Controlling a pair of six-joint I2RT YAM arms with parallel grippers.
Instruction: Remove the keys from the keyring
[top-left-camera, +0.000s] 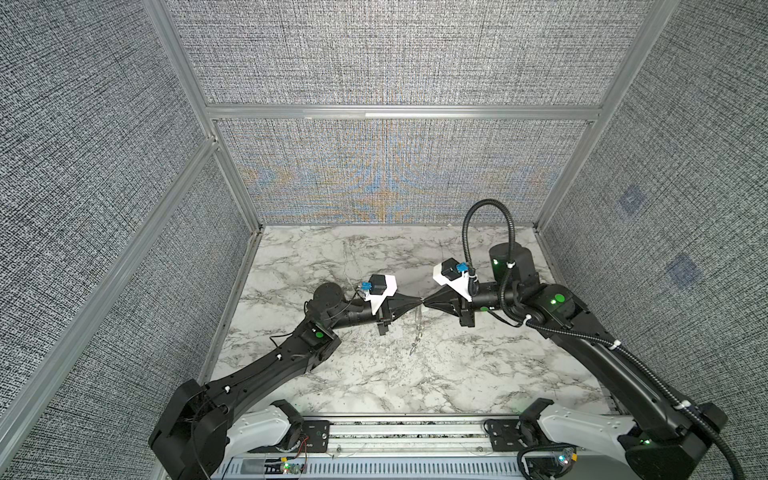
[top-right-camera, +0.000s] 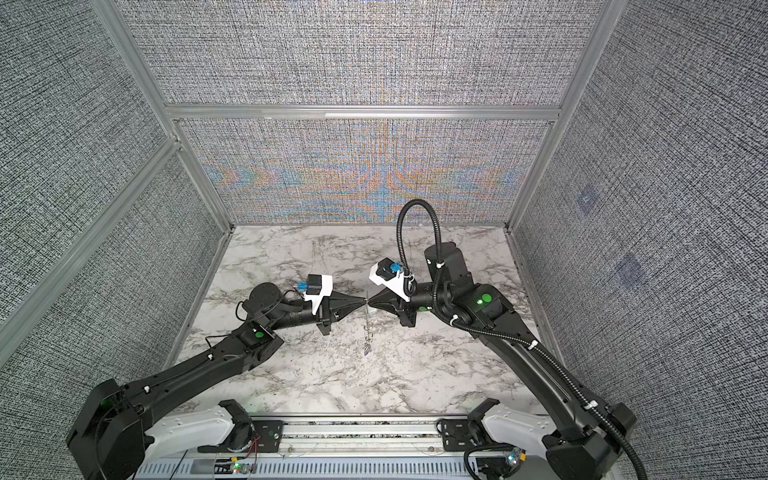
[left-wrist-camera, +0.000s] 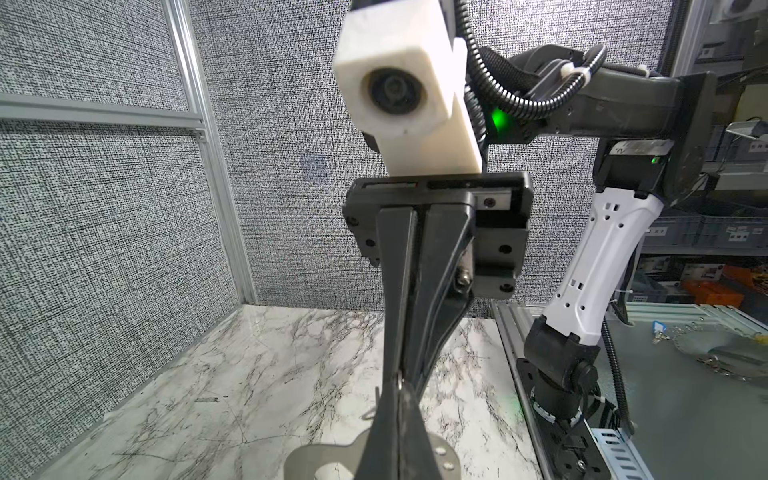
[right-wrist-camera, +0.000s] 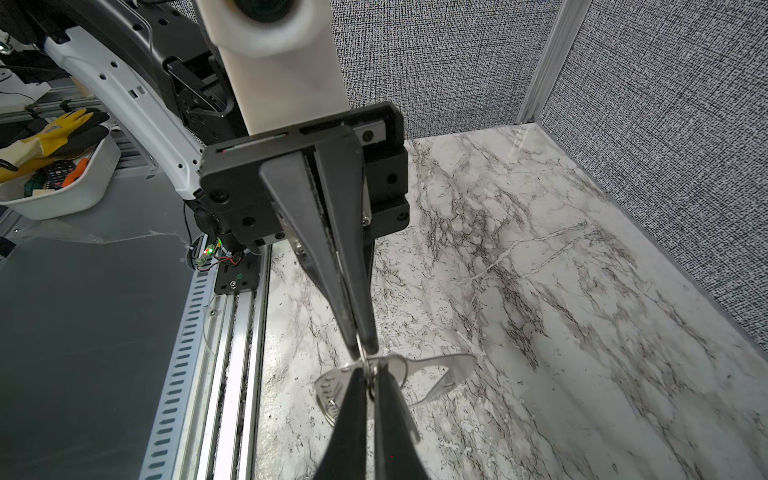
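The keyring (right-wrist-camera: 365, 362) is held in the air over the middle of the marble table (top-left-camera: 332, 374). It is pinched between the left claw (top-left-camera: 417, 304) and the right claw (top-left-camera: 427, 302), both closed on it, tip to tip. The keys (top-right-camera: 367, 332) hang beneath it, none yet removed in my judgement, so the whole task remains. Count: one ring, two claws, apparently two keys, though blurred.

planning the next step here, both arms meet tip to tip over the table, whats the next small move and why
Probably open the left gripper to let go of the keyring, while the right gripper keeps hold: both it and the left gripper are shut on that ring, tip to tip above the table, keys hanging below.
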